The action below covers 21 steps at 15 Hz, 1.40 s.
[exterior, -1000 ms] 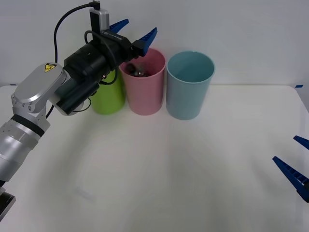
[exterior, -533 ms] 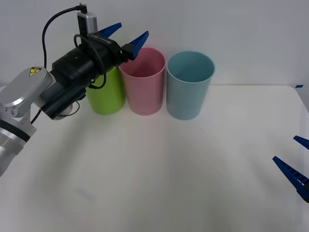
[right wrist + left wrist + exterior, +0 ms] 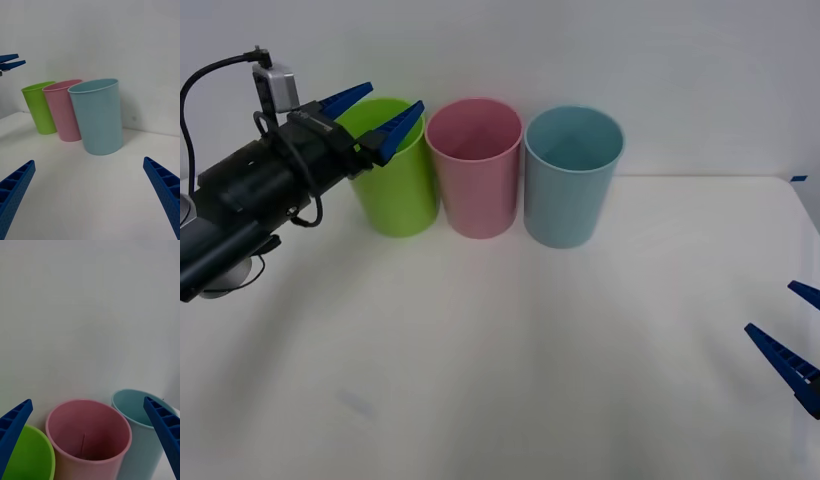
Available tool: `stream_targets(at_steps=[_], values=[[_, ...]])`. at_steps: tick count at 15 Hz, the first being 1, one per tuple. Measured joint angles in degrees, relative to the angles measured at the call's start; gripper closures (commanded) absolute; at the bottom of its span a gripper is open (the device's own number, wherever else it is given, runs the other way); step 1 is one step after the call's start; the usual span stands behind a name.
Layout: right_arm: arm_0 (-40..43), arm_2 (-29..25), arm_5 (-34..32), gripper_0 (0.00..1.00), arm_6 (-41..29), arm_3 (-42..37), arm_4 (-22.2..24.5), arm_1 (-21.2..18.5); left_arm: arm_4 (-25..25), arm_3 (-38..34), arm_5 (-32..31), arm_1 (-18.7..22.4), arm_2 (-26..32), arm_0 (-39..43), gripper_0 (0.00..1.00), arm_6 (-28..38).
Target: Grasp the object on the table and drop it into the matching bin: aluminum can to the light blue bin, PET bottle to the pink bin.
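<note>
I have the left gripper (image 3: 385, 115) up in the air at about ten o'clock on the tabletop (image 3: 510, 350), over the near rim of the green bin (image 3: 395, 175). Its jaws are released, spread apart with nothing between them. From the left wrist camera I look down past the two blue fingers (image 3: 13, 427) into the mouths of the bins: the pink bin (image 3: 89, 437) sits in the middle, the green bin (image 3: 32, 455) to one side and the blue bin (image 3: 140, 420) to the other. Deep in the pink bin I can make out something dark at the bottom and a thin upright line against the inner wall, but I cannot tell what it is, so I cannot say where the bottle lies.

In the front view the three bins stand in a row at twelve o'clock: green, then the pink bin (image 3: 475, 170), then the blue bin (image 3: 572, 180), each just beside the next, all upright.

The right gripper (image 3: 795, 335) is parked low at about four o'clock, well apart from the bins. Its jaws are released too, the fingers (image 3: 165, 191) wide at the corners of the right wrist view, which faces the blue bin (image 3: 98, 116), pink bin (image 3: 63, 110) and green bin (image 3: 39, 107).
</note>
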Motion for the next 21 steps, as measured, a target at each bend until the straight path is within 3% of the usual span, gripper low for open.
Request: stream_targets(at_steps=[16,21], values=[[0.00,0.00,0.00,0.00,0.00,0.00,0.00,0.00,-12.65,1.61,-27.41,0.04,20.22,23.57,0.00,-3.88],[0.00,0.00,0.00,0.00,0.00,0.00,0.00,0.00,-13.17,1.68,-32.47,0.04,26.09,30.68,0.00,-5.18]])
